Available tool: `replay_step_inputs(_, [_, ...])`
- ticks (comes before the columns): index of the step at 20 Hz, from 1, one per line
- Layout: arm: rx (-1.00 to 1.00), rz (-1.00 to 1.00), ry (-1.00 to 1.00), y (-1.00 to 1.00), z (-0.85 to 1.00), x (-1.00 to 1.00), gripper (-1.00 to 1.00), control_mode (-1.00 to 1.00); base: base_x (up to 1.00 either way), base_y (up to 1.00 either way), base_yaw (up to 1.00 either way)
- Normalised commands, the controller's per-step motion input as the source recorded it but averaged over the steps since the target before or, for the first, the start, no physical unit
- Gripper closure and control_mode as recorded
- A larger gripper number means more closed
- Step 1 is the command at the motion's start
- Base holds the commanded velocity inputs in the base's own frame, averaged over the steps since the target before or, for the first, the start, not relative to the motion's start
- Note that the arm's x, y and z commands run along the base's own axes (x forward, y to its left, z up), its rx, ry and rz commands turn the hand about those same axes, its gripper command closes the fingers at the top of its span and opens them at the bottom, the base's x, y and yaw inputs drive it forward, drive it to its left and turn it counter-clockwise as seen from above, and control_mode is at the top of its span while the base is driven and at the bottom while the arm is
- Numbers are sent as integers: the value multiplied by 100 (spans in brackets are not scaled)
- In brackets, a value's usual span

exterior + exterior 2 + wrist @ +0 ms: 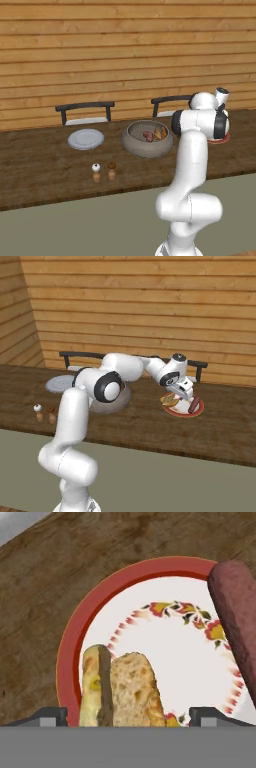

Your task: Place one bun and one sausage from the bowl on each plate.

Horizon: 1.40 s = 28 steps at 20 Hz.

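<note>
The red-rimmed plate [70, 657] lies on the wooden table, right of the grey bowl [145, 149]. On it rest a bun [125, 692] and a dark red sausage [237, 617], also seen as bun [170, 400] and sausage [194, 404]. My gripper [131, 714] hovers just over the bun, open, with a gap between each finger and the bread; from the right base it is the gripper [184, 390] above the plate [180, 413]. The bowl still holds a sausage [148, 135] and a bun [160, 133]. The plain pale plate [86, 139] sits bare, left of the bowl.
Two small shakers [96, 172] [112, 171] stand near the table's front edge, ahead of the bowl. Two dark chairs [85, 112] [170, 105] are tucked in at the far side before a wood-plank wall. My own arm hides part of the bowl [117, 401].
</note>
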Motion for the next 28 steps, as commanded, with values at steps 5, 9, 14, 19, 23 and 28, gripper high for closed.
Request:
replay_step_inputs(5, [2, 0, -4, -21, 29, -46, -100, -100, 0, 0, 0])
replay_step_inputs(9, [1, 0, -9, 47, 91, -100, -100, -100, 0, 0, 0])
replay_step_inputs(14, [0, 5, 2, 100, 92, -72, -100, -100, 0, 0, 0])
replay_step_inputs(19, [-4, 8, 11, 100, 56, -34, -100, -100, 0, 0, 0])
replay_step_inputs(23, [-10, 7, 8, 100, 6, -41, -100, -100, 0, 0, 0])
replay_step_inputs(28, [-9, 2, 6, 100, 0, -28, -100, -100, 0, 0, 0])
